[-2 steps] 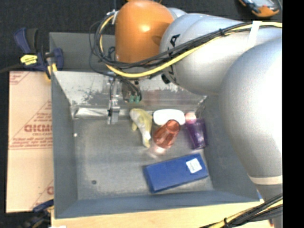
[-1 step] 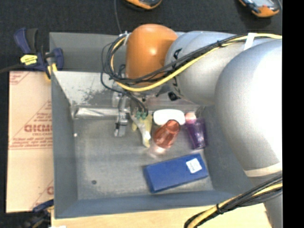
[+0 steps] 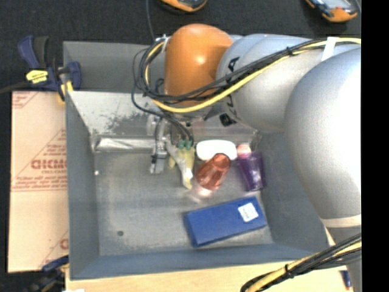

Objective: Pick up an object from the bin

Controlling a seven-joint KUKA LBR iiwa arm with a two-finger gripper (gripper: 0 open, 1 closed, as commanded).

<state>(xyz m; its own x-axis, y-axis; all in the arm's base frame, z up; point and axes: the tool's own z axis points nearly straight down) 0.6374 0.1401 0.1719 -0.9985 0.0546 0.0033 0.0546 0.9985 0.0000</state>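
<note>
My gripper (image 3: pixel 169 158) hangs below the orange wrist cover, near the bin's back wall and left of the middle. It is open, with bare bin floor between the fingers. A pale yellow, tube-like thing (image 3: pixel 185 165) lies just to the right of the right finger; I cannot tell whether they touch. Beside it lies a red translucent bottle (image 3: pixel 212 171), tilted, with a white rounded thing (image 3: pixel 216 148) behind it. A purple bottle (image 3: pixel 250 170) stands further right.
A flat blue box (image 3: pixel 223 222) with a white label lies near the bin's front wall, right of centre. The left half of the bin floor is bare grey metal. The big silver arm covers the bin's back right part.
</note>
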